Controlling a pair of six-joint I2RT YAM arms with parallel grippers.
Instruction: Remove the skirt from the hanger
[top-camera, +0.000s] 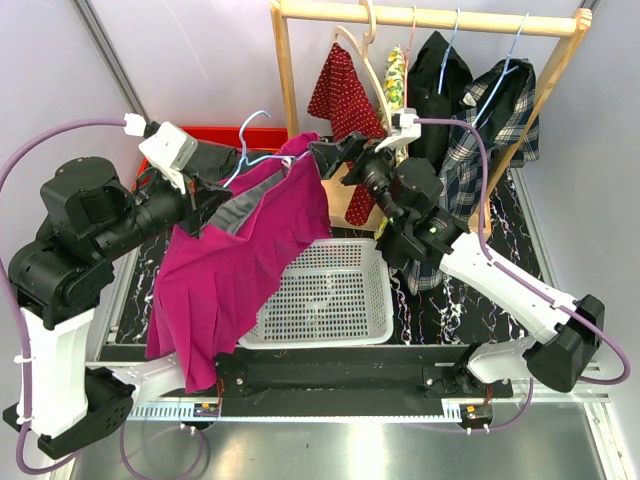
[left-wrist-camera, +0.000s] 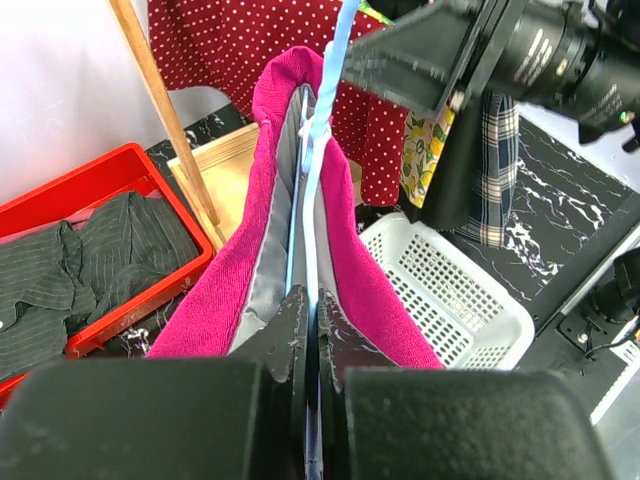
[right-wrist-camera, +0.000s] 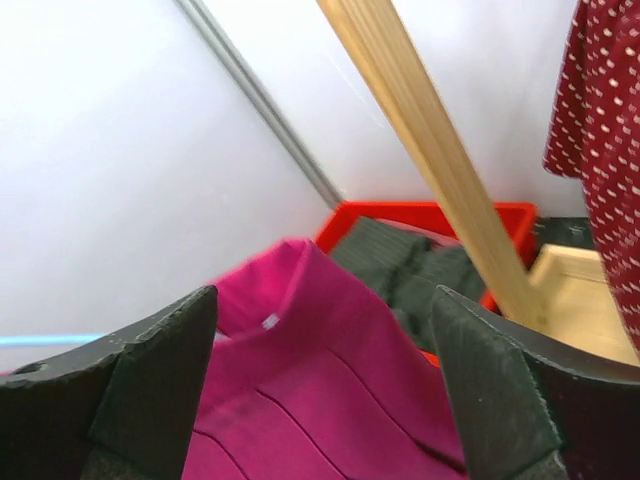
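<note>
The magenta skirt (top-camera: 230, 270) hangs from a light blue wire hanger (top-camera: 255, 130), lifted over the table's left side. My left gripper (top-camera: 208, 200) is shut on the hanger's wire (left-wrist-camera: 322, 100), which runs between its fingertips (left-wrist-camera: 312, 305), with the skirt's waistband (left-wrist-camera: 365, 270) draped down both sides. My right gripper (top-camera: 322, 155) is open at the skirt's upper right corner. In the right wrist view the skirt's waist edge (right-wrist-camera: 330, 390) lies between the spread fingers (right-wrist-camera: 160, 380), and I cannot tell whether they touch it.
A white perforated basket (top-camera: 330, 300) sits under the skirt's right side. A red bin (top-camera: 262, 131) with dark striped clothes stands at the back left. A wooden rack (top-camera: 430, 18) behind carries a red dotted garment (top-camera: 345, 95) and plaid clothes (top-camera: 490, 130).
</note>
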